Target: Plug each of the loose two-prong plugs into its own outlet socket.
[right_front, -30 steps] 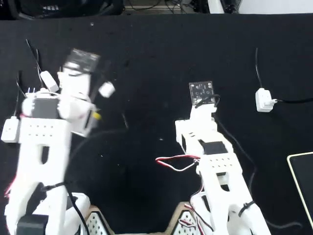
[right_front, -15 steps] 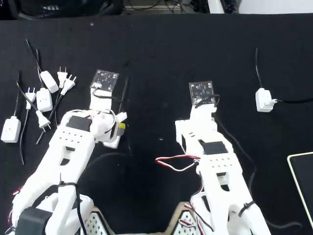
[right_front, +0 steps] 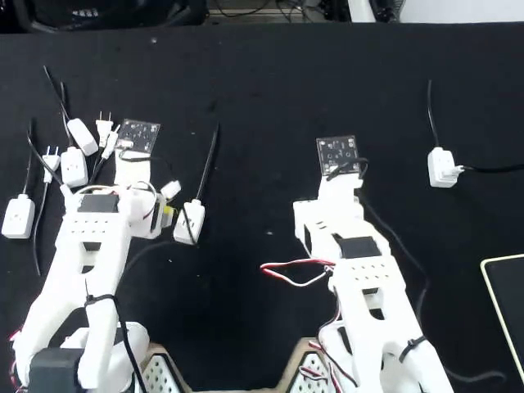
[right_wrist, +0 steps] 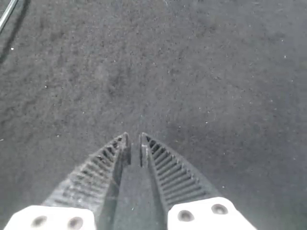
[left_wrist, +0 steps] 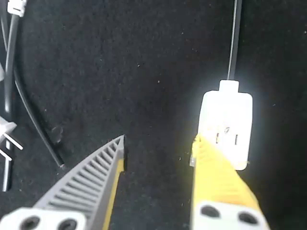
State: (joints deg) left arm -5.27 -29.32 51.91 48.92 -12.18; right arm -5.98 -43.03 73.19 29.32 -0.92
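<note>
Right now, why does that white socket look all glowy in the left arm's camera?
Left wrist view: glare washes out the white outlet socket, which glows against the black cloth beside the open left gripper. High view: that socket looks plain white, no halo. Right wrist view: the cloth is evenly lit, no glare.

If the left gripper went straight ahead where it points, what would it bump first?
Probably the white outlet socket. On the left gripper the yellow jaw lines up with its edge; the grey jaw faces bare black table. Depth is hard to judge.
</note>
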